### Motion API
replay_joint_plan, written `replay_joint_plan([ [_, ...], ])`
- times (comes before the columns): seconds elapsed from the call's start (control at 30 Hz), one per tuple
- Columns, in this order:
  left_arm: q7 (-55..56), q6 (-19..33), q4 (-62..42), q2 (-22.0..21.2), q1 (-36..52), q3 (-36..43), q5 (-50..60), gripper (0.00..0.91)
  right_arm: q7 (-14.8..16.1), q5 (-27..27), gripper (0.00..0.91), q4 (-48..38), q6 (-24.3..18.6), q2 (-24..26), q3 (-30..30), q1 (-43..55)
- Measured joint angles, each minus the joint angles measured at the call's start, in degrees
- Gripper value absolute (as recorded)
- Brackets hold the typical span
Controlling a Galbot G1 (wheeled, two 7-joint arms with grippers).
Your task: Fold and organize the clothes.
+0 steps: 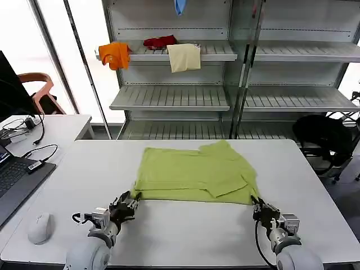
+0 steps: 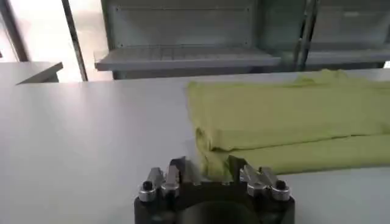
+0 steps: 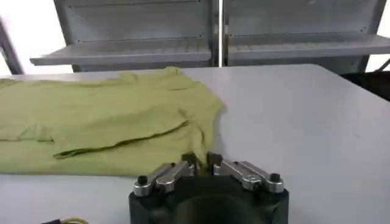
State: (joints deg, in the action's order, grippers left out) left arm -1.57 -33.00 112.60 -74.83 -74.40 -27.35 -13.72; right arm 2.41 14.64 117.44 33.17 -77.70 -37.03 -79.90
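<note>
A lime T-shirt [image 1: 197,174] is seen lying partly folded at the middle of the white table [image 1: 185,236], its long near edge facing the robot. The left claw [image 1: 127,203] is set at the shirt's near left corner, its jaws closed on the doubled hem. The right claw [image 1: 260,207] is set at the near right corner, its jaws almost closed, and whether cloth is caught between them cannot be told.

The step in hand is judged to be a two-corner drag of the shirt toward the robot. Both layers should be gripped at each corner, the corners moved together and level, and the edge drawn straight toward the near side so no slack bunches in the middle.

Bare table is left on the left, right and near sides of the shirt, widest in front of the claws. A mouse [image 1: 40,228] and a laptop [image 1: 14,183] are kept well to the left.
</note>
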Motion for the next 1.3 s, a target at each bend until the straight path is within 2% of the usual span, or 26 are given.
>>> replay_joint_plan([
  [0.53,-0.87,0.2,3.44,0.76,-3.73,-0.94,2.22,0.0,-1.47,2.22,0.0,5.1,0.12,1.58,0.45,-4.94],
  [0.8,1.37,-0.07,12.07,2.43,-13.21,-5.27,-2.22,0.0,-3.48,2.33,0.0,11.41,0.23,2.08,1.5,-10.9],
  [1.0,4.74,-0.11,17.66,2.28,-21.01,-6.84,-5.6,0.0,-4.38,2.01,0.0,15.19,0.23,2.53,2.71,-15.53],
  [1.2,7.94,-0.12,20.07,1.98,-24.97,-7.25,-7.43,0.01,-5.43,1.41,0.0,16.75,0.21,2.36,4.18,-19.59],
  [1.23,8.42,-0.12,20.38,2.03,-25.38,-7.37,-7.64,0.675,-5.62,1.37,0.191,17.04,0.2,2.42,4.28,-20.15],
  [1.27,9.04,-0.13,20.73,2.1,-25.79,-7.54,-7.81,0.907,-5.86,1.24,0.826,17.32,0.19,2.51,4.33,-20.67],
  [1.3,9.53,-0.13,21.03,2.11,-26.07,-7.66,-8.01,0.907,-6.07,1.12,0.907,17.53,0.18,2.54,4.37,-21.07],
])
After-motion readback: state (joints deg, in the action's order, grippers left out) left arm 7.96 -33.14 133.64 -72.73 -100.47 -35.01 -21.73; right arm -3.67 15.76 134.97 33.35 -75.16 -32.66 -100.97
